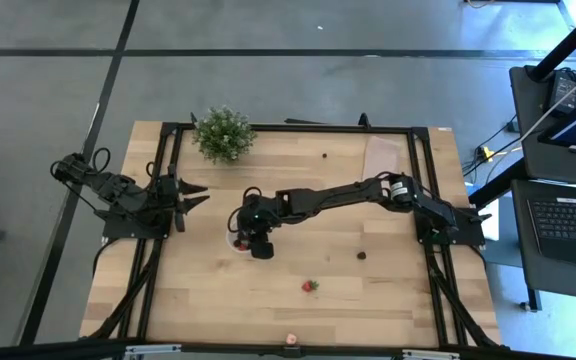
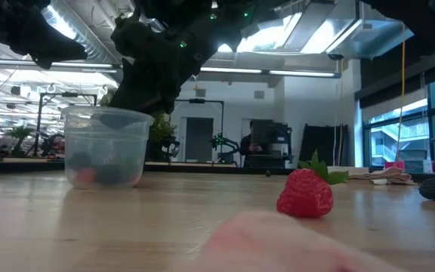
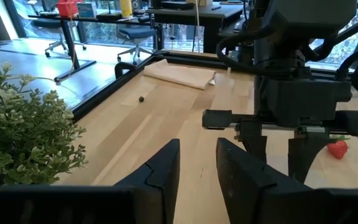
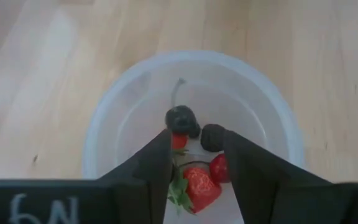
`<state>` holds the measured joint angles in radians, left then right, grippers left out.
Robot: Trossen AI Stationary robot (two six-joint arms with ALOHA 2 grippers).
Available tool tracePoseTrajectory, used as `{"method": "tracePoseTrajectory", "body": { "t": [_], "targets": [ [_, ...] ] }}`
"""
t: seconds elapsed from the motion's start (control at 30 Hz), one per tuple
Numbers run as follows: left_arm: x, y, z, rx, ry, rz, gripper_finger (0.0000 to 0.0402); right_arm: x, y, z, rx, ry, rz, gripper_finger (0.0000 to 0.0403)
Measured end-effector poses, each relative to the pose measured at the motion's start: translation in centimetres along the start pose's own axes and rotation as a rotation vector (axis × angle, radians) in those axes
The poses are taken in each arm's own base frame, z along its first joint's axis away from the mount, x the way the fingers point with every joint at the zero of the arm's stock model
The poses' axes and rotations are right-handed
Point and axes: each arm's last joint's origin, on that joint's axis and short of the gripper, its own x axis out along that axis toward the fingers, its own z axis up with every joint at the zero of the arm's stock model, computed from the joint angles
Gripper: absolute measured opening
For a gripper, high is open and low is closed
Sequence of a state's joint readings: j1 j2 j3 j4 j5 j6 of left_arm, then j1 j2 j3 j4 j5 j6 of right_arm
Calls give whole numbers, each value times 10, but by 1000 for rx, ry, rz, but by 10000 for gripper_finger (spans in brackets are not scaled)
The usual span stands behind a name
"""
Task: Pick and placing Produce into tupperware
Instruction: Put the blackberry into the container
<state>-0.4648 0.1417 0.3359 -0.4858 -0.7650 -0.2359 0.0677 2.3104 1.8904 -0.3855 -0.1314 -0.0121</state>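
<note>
The tupperware [image 4: 191, 93] is a small round translucent cup standing on the wooden table, also seen in the low view [image 2: 104, 147] and the high view [image 1: 238, 241]. Inside it lie dark cherries [image 4: 180, 118] and red strawberries [image 4: 201, 185]. My right gripper [image 4: 194, 158] hovers open directly over the cup's mouth, fingers pointing down and holding nothing [image 1: 258, 242]. One strawberry [image 1: 310, 286] and a dark berry [image 1: 361, 255] rest loose on the table. My left gripper [image 3: 197, 165] waits open near the table's left edge [image 1: 193, 195].
A bushy potted plant [image 1: 223, 132] stands at the far left of the table. A flat beige sheet [image 1: 383, 152] lies at the far right, with a small dark berry [image 1: 325, 155] near it. Another fruit [image 1: 291, 340] sits at the near edge. A black frame borders the table.
</note>
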Motion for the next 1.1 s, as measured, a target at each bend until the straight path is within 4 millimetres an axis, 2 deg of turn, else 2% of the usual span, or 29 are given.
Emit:
{"method": "tracePoseTrajectory", "body": {
  "t": [0.17, 0.37, 0.53, 0.67, 0.87, 1.0, 1.1],
  "targets": [
    [0, 0, 0, 0, 0, 0, 88, 0, 1, 0, -42, -4, 39, 169],
    [0, 0, 0, 1, 0, 0, 78, -1, 1, 4, -44, -29, 53, 228],
    [0, 0, 0, 1, 0, 0, 70, -15, 1, 23, -49, -53, 48, 271],
    [0, 0, 0, 1, 0, 0, 63, -39, -3, 46, -56, -40, 23, 286],
    [0, 0, 0, 1, 0, 0, 53, -93, -4, 73, -143, 43, -64, 284],
    [0, 0, 0, 1, 0, 0, 46, -121, 1, 69, -167, 78, -68, 283],
    [0, 0, 0, 3, 1, 0, 41, -134, 4, 58, -124, 174, -60, 283]
  ]
}}
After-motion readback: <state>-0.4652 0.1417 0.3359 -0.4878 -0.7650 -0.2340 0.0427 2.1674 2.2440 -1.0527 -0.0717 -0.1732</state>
